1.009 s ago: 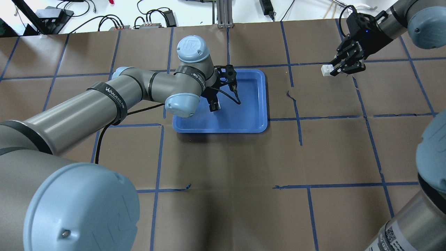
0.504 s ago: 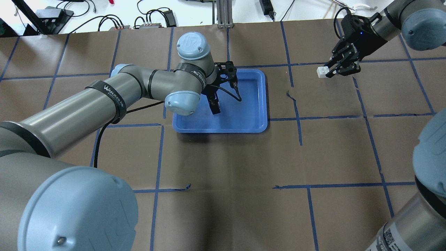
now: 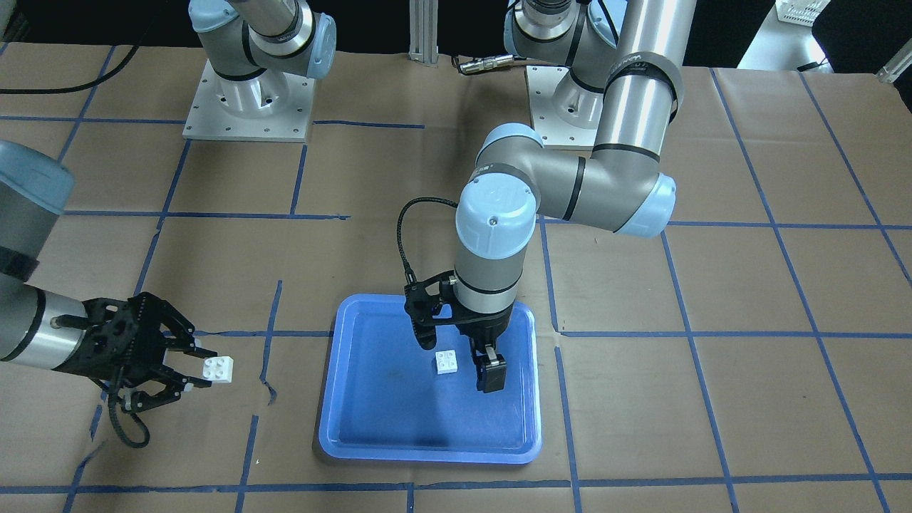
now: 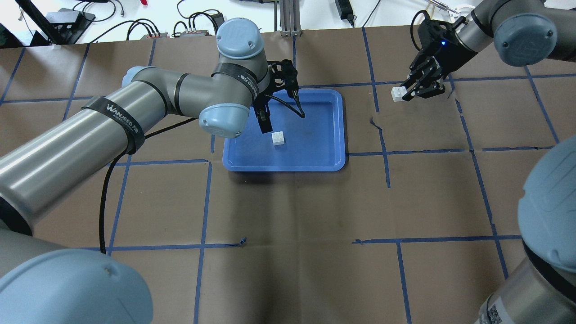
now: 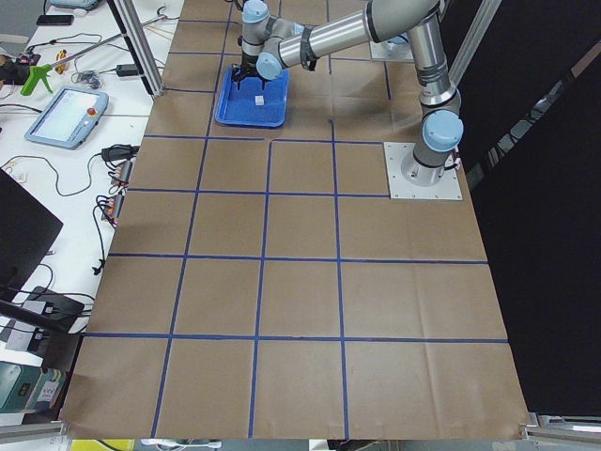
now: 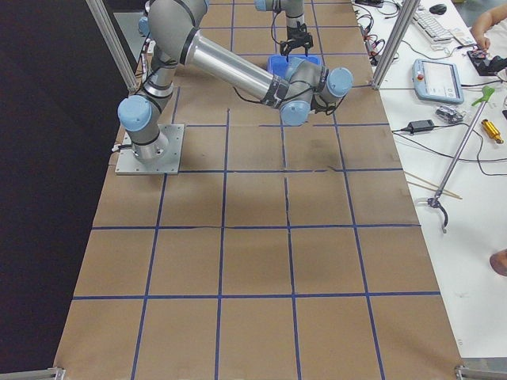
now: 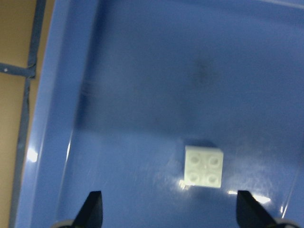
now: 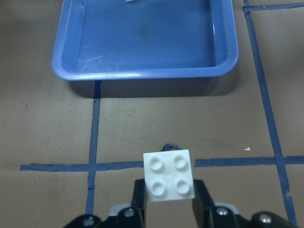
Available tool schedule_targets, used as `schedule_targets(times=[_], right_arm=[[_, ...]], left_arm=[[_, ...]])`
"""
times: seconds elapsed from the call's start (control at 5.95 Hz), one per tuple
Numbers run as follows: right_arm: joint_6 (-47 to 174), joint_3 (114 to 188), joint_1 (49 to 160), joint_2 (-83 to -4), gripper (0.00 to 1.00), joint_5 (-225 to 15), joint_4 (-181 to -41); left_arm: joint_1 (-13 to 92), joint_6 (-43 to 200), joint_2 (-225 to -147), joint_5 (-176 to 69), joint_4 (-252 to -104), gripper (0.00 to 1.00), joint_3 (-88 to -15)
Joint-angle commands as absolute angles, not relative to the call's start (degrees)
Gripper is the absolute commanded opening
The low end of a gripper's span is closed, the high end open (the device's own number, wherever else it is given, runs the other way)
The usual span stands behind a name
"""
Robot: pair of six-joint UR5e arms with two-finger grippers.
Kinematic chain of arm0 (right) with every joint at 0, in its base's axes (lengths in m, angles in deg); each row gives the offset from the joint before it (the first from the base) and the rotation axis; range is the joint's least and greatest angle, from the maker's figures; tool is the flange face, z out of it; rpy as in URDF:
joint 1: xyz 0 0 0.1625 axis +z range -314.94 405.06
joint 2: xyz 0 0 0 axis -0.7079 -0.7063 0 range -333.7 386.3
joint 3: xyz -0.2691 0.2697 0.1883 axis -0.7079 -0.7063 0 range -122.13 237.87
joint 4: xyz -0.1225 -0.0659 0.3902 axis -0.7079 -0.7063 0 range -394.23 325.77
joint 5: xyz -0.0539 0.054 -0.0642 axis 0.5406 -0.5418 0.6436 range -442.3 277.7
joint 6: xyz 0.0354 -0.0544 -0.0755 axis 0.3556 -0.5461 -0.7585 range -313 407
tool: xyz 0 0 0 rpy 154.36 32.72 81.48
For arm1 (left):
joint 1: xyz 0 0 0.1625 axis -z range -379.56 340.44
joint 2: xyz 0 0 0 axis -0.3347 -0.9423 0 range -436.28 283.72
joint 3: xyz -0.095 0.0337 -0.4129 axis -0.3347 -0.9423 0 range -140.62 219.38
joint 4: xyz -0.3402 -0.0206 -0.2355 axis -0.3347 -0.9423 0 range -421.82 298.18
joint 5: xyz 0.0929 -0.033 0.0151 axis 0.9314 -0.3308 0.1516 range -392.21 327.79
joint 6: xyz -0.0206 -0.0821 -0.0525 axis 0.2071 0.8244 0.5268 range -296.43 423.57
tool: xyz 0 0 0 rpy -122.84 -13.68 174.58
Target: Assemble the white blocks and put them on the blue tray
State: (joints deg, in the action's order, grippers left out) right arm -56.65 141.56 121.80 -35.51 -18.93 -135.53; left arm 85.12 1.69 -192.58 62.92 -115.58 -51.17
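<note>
One white block [image 4: 278,137] lies studs up on the floor of the blue tray [image 4: 283,168], also seen in the front view [image 3: 447,361] and the left wrist view [image 7: 204,166]. My left gripper [image 4: 265,124] hangs open and empty just above the tray [image 3: 427,456], its fingertips [image 7: 92,209] spread wide and apart from the block. My right gripper [image 4: 411,89] is shut on the second white block [image 4: 397,93], held above the table to the right of the tray. The right wrist view shows this block [image 8: 169,175] studs up, with the tray [image 8: 142,38] ahead.
Brown paper with a blue tape grid [image 4: 382,153] covers the table. Cables and power supplies [image 4: 193,24] lie beyond the far edge. The arm bases [image 3: 246,100] stand at the robot's side. An operator bench with a tablet [image 5: 66,115] flanks the table.
My left gripper has let go of its white block, which now lies on the tray, and has drawn back up and left. My right gripper has carried its block leftward, nearer the tray.
</note>
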Motion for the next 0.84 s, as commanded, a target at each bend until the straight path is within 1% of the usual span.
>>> schedule_targets(times=[0.0,0.34,0.67], right_arm=[[-50.07,143.2,128.17,-35.4,0.24,-18.93,-140.89],[-37.18,148.72,135.56,-34.7,0.24,-18.67,-157.72],[-32.48,153.47,139.79,-32.78,0.24,-18.67,-169.78]], left_arm=[[83.38,7.54,-185.3,68.67,-123.4,1.0,-51.06],[78.38,25.75,-178.53,68.95,-129.21,1.0,-50.97],[75.12,38.44,-173.95,68.17,-135.17,1.0,-50.1]])
